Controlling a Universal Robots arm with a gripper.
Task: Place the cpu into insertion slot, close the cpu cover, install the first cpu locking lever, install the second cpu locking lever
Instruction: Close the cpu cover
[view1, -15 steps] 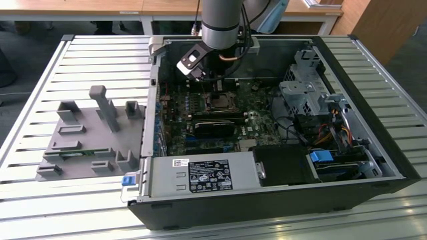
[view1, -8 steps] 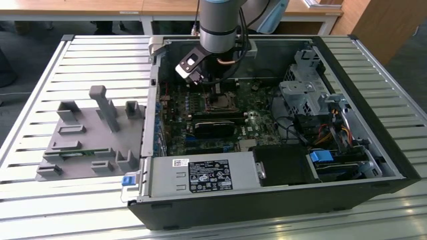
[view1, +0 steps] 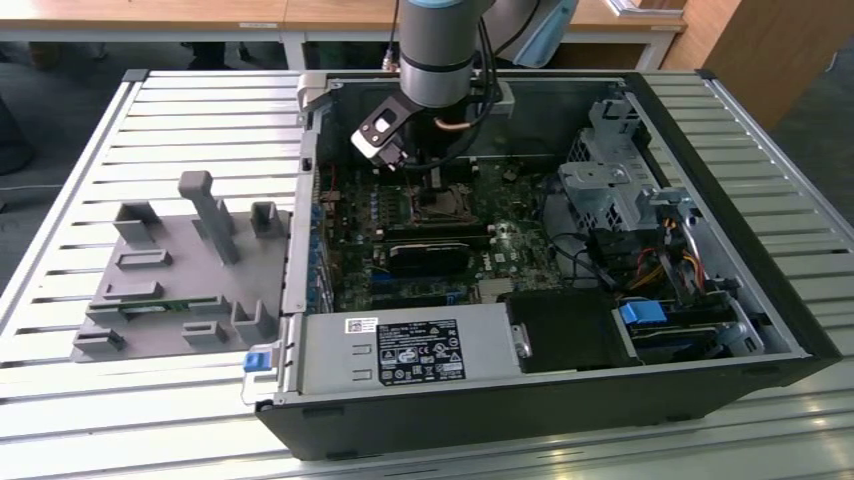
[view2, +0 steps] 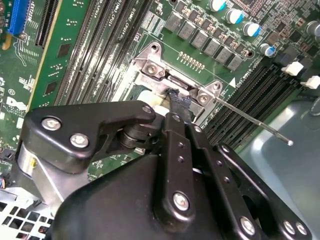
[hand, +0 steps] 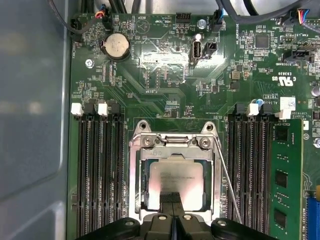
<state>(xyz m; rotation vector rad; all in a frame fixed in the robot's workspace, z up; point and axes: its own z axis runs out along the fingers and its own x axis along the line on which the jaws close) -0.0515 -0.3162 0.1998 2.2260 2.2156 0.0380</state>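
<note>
Starting at the near side of the slatted table (view1: 200, 120), the computer case (view1: 561, 410) lies on its side with its panel off, probably so the green board (hand: 165, 85) faces up where the arm (view1: 441, 50) can reach straight down. A grey parts holder (view1: 174, 280) sits beside the case, on the exterior view's left. Inside, past the power supply (view1: 400, 352) at the near wall, the gripper (hand: 173, 196) hangs low over the socket.

Its jaws look pinched together with nothing seen between them, perhaps to make one narrow tip for pushing. That tip rests at the near edge of the chip's window. The cpu (hand: 177, 175) already lies flat in the insertion slot (hand: 146, 192). The cpu cover (hand: 175, 141) is folded down over it, and the silver top shows through the cut-out.

One locking lever (hand: 227, 185) is a thin rod along the socket's side. It slants away from the frame over the memory slots (hand: 97, 170), so it appears unlatched and the cover not yet clamped. Farther off on the board are a memory stick (hand: 286, 185) and a coin battery (hand: 116, 46).
</note>
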